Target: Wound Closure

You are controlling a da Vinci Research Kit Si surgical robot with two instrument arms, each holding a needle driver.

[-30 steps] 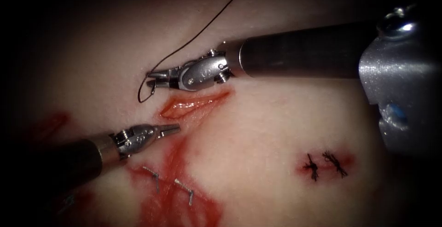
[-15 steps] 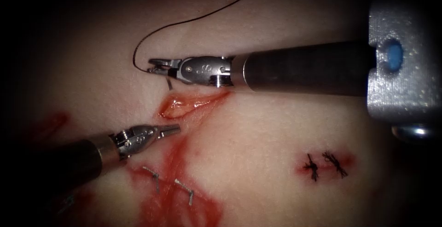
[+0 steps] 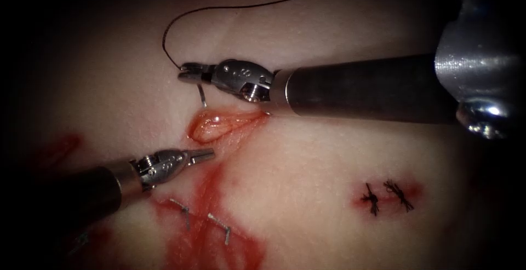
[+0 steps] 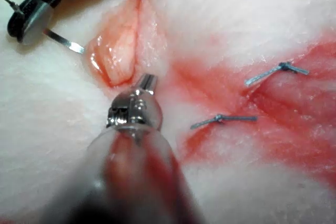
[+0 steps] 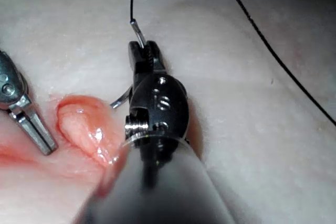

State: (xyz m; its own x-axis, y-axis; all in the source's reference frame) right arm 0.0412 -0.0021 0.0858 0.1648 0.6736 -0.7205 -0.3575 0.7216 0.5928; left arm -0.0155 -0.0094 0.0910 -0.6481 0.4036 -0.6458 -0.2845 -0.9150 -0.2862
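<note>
The left tool [image 3: 204,154] lies at the near left of the cut [image 3: 219,125], its jaws closed together on nothing, their tip just beside the cut's near edge and pointing right; in the left wrist view the same tool [image 4: 146,82] sits right at the end of the open cut [image 4: 119,51], and the right wrist view shows its paired jaws [image 5: 34,124] narrow and empty next to the raised pink lip. Near of it, on the tissue [image 3: 329,155], red fluid [image 3: 211,231] spreads over two earlier stitches [image 3: 219,227], which the left wrist view shows as pale crossed thread ends [image 4: 223,119] lying in the stain. The right tool [image 3: 189,74] comes in from the right on its long dark shaft and hovers just beyond the far edge of the cut, jaws clamped on the needle [image 3: 201,96] near its tail end, where the thread [image 3: 219,8] joins. The needle's free part hangs from the jaws toward the cut, with its tip close above the far lip and not in the tissue. The thread loops up from the jaws to the left, then arcs away to the far right. Well to the right of the cut, two dark knotted stitches [image 3: 386,196] sit in a small red patch.
</note>
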